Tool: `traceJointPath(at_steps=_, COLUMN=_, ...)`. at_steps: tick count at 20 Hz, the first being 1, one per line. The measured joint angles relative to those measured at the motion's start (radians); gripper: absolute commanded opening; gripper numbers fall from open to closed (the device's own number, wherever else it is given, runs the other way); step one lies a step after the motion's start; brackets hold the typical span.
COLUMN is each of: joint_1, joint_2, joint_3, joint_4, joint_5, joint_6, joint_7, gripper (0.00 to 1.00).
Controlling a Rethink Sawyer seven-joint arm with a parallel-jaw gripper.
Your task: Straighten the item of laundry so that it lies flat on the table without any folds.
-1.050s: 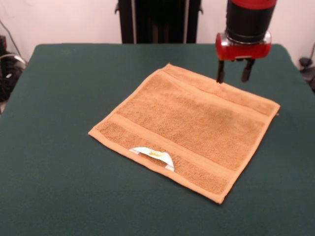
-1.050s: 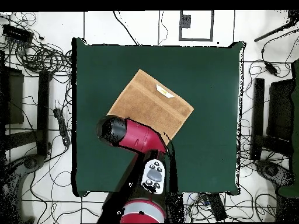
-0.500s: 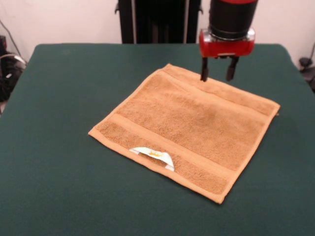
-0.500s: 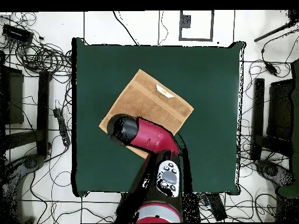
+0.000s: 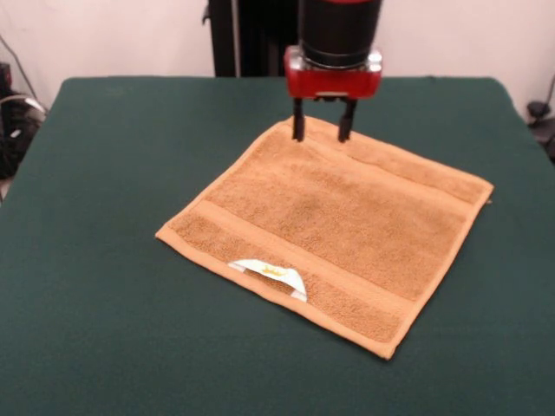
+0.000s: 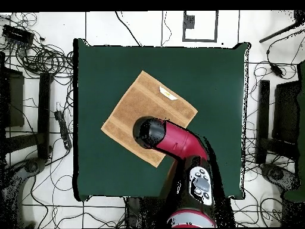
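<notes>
On the near part of the table [image 5: 104, 347] nothing lies, only the plain dark green cloth. A little further, the towel [image 5: 338, 230] is spread out near the middle of the table, turned like a diamond, with one corner toward the camera. Its white label [image 5: 269, 270] sits at the near left edge and stands up a little from the cloth. The towel looks already flat: all four corners show, the two woven bands run straight, and I find no fold or doubled layer in the front view, so I judge the task to be nearly or fully done. What may be left is only small smoothing, and the far corner near the arm I can see in the overhead view, because the arm leaves that part of the towel clear there. Above this far corner hangs the pincer [image 5: 322, 130], its two dark fingers [image 5: 297, 127] apart and holding nothing; the tips are well above the cloth, not touching it. Nothing else stands on the table, so nothing blocks the way. Beyond the table edges, the overhead view shows many cables [image 6: 44, 56] on the floor, well apart from the towel.
</notes>
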Motion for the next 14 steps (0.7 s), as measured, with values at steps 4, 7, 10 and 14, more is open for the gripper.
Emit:
traceJointPath(at_steps=4, joint_1=-0.039, joint_2=-0.002, joint_3=0.01, joint_4=0.001, joint_5=-0.022, joint_6=0.0, joint_7=0.0, gripper=1.0)
traceJointPath(at_steps=7, joint_1=-0.088, joint_2=-0.006, joint_3=0.048, joint_4=0.011, joint_5=-0.041, joint_6=-0.014, joint_7=0.0, gripper=1.0)
traceJointPath(at_steps=10, joint_1=-0.11, joint_2=-0.009, joint_3=0.072, joint_4=0.02, joint_5=-0.046, joint_6=-0.03, joint_7=0.0, gripper=1.0)
traceJointPath(at_steps=14, joint_1=-0.143, joint_2=-0.019, joint_3=0.116, joint_4=0.035, joint_5=-0.063, joint_6=-0.074, joint_7=0.0, gripper=1.0)
